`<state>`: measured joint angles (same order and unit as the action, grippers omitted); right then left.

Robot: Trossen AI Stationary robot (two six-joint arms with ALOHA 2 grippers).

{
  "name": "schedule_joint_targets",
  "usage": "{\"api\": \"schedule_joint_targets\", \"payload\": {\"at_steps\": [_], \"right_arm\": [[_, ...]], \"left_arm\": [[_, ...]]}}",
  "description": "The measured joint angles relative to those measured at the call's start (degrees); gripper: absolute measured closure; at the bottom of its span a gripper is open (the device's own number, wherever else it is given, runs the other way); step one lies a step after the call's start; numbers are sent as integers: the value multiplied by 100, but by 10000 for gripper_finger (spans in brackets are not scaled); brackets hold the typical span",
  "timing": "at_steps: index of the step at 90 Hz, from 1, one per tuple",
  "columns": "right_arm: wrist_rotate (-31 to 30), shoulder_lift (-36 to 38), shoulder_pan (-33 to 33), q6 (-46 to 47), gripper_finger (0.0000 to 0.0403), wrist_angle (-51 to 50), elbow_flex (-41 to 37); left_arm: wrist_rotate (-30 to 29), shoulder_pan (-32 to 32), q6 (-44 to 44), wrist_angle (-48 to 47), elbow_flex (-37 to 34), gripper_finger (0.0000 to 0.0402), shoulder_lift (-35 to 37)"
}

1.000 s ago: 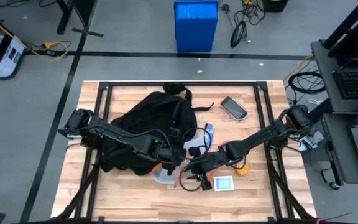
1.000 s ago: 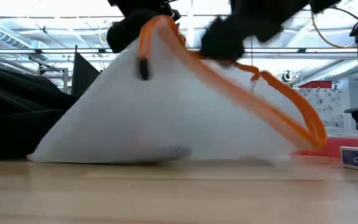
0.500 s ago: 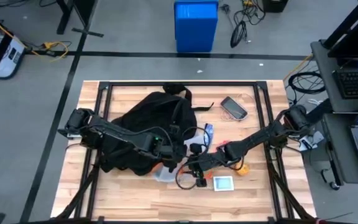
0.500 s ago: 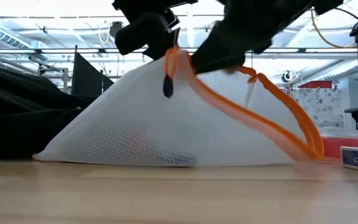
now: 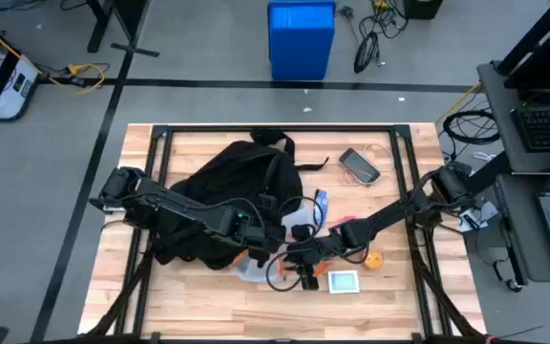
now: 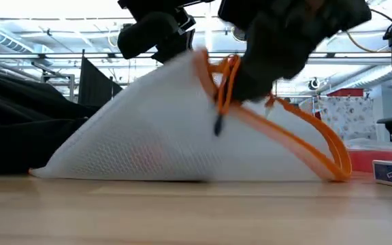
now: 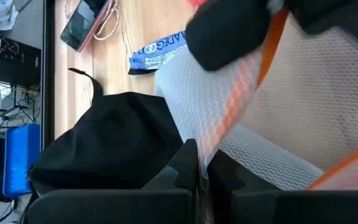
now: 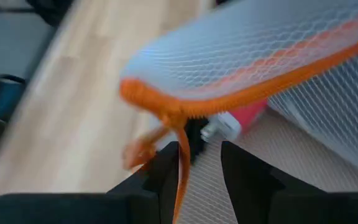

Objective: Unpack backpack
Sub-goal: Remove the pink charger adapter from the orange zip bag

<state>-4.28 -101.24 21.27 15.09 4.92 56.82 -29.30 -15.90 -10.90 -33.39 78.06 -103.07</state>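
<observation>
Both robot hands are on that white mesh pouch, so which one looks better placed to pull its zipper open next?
Probably the right hand: its fingers straddle the orange zipper pull, while the left hand pinches the white mesh pouch edge beside the backpack, steadying it.

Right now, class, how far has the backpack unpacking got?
Done: a phone, a blue packet and a small box lie on the table. In hand: the left hand pinches a white mesh pouch. Left: whatever the backpack hides.

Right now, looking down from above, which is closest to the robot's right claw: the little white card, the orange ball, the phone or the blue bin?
From the right gripper:
1. White card, just beside it toward the right arm's side.
2. Orange ball, further that way.
3. Phone, toward the table's far edge.
4. Blue bin, off the table, on the floor.
</observation>
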Motion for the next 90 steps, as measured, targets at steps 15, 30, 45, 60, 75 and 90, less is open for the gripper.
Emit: {"api": "schedule_joint_targets", "payload": {"at_steps": [15,30,45,60,75,90], "right_arm": [[-521,350,95,219,298,-262,0],[-762,226,63,337,298,-211,2],[-774,-2,57,391,298,-160,0],[-774,-192,-24,359,298,-127,0],[-554,-422,-69,202,298,333,-4],[58,-507,-61,196,298,793,-4]], "left_arm": [[207,-27,4,-4,0,402,0],[207,-52,0,129,0,402,0],[207,-48,-2,212,-2,402,0],[204,-48,-123,301,-7,402,0],[171,-15,-155,581,-7,402,0],[98,48,-151,793,-7,402,0]]}}
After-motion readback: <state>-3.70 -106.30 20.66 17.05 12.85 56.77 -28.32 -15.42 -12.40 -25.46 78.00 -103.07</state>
